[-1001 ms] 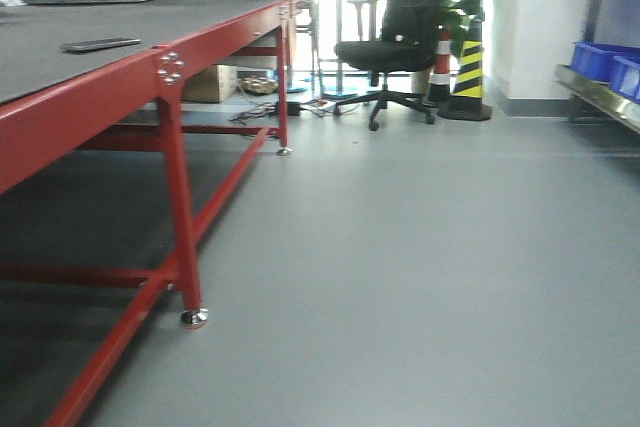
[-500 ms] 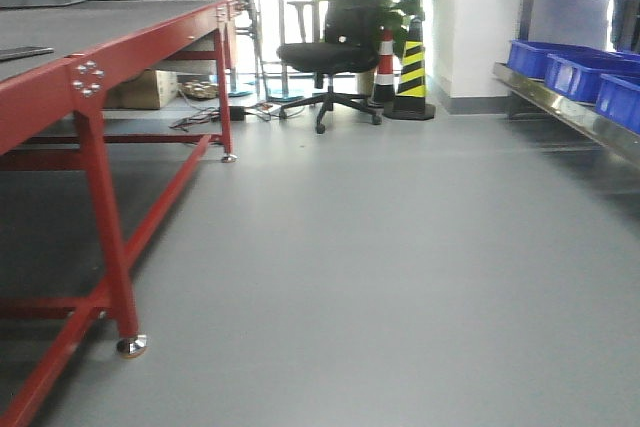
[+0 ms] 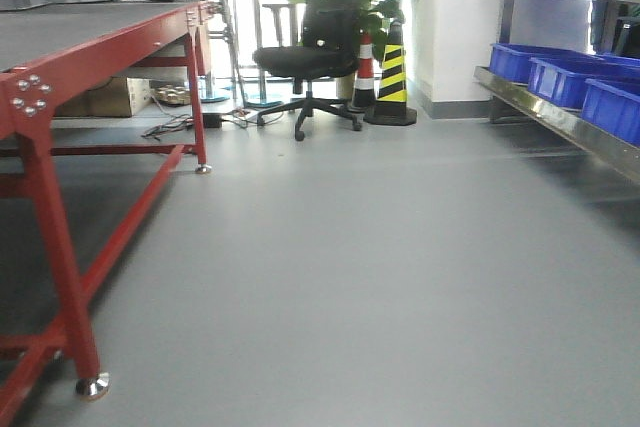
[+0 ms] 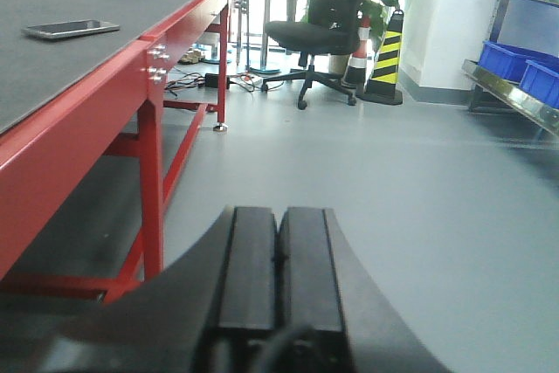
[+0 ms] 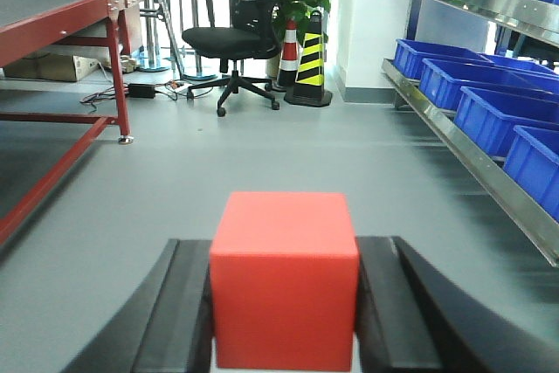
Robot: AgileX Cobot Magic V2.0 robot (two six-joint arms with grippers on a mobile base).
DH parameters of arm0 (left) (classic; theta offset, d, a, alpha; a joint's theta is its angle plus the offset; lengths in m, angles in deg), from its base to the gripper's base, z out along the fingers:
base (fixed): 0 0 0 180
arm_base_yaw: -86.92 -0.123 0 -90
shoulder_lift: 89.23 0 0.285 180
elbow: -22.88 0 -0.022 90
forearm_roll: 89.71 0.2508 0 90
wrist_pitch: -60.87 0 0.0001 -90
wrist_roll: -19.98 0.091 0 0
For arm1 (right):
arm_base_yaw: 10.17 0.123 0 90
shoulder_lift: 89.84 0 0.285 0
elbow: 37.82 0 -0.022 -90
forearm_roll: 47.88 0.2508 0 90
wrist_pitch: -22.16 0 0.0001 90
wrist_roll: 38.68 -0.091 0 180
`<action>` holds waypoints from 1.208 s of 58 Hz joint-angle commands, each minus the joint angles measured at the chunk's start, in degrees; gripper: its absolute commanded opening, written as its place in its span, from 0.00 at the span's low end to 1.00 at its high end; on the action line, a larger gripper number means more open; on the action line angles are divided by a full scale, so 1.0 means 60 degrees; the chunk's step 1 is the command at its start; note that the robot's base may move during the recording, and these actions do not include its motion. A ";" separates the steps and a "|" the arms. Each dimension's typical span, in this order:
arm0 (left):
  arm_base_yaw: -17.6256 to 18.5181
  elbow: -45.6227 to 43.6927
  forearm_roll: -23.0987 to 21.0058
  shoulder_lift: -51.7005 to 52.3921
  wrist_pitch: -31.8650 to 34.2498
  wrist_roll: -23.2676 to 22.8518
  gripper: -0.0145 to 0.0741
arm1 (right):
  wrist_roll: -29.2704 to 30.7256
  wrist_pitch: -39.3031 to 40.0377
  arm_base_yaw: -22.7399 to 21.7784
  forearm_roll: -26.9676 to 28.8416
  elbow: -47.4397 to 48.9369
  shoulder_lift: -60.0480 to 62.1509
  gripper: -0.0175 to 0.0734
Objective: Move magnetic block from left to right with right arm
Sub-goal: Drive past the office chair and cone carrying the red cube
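1 magnetic block (image 5: 284, 281), 1 chair (image 5: 229, 37), 2 cones (image 5: 308, 58), 1 phone (image 4: 72, 29).

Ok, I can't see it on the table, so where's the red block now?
In the right wrist view, the red block sits clamped between the black fingers of the right hand.

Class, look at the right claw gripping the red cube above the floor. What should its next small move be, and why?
Probably carry the red cube rightward with the right claw shut on it. Only grey floor shows around it, so releasing here would likely drop it; the red table sits off to the left.
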State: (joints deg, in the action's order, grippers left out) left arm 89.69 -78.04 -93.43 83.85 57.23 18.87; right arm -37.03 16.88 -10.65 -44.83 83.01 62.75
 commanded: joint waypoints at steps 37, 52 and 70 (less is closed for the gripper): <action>0.0008 0.0080 -0.0027 0.0089 0.0807 -0.0016 0.03 | 0.0104 0.0796 -0.0049 -0.0005 0.0297 -0.0050 0.55; 0.0008 0.0080 -0.0027 0.0089 0.0807 -0.0016 0.03 | 0.0104 0.0796 -0.0049 -0.0005 0.0297 -0.0050 0.55; 0.0008 0.0080 -0.0027 0.0089 0.0807 -0.0016 0.03 | 0.0104 0.0796 -0.0049 -0.0005 0.0297 -0.0050 0.55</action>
State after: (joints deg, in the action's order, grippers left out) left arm 89.69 -78.04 -93.43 83.85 57.23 18.87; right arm -37.03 16.88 -10.65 -44.83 83.01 62.75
